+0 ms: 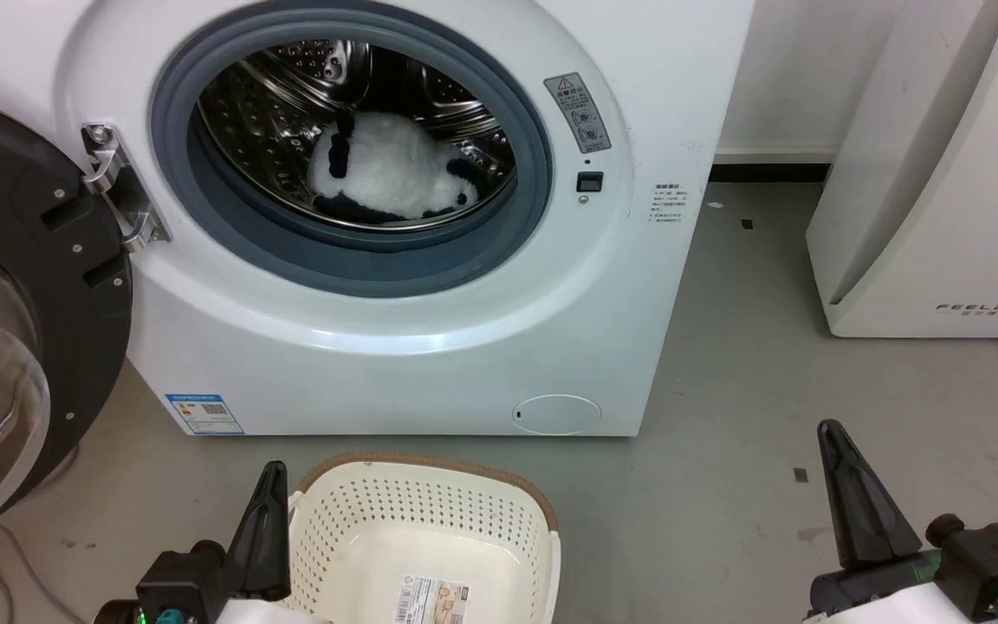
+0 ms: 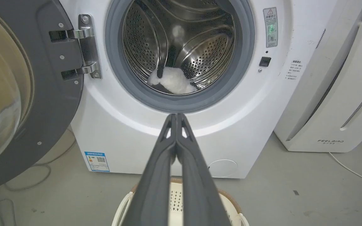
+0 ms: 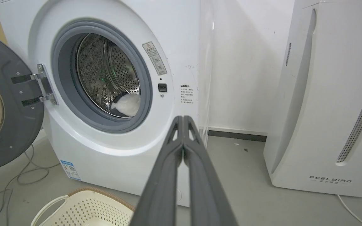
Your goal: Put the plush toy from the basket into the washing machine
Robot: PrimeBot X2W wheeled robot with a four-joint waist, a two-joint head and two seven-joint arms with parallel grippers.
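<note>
I judged the task done: the fluffy white-and-black plush toy [image 1: 395, 169] lay in the white front-loading washing machine [image 1: 430, 364], twelve o'clock from the cream perforated basket [image 1: 412, 511]; my left gripper [image 2: 176, 116] and right gripper [image 3: 183, 118] were clenched, empty.

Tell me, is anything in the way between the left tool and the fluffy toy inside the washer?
Nothing visible. The door hangs open to one side, the round opening is clear, and the plush toy lies in the drum. The left tool points toward it from beside the basket.
</note>
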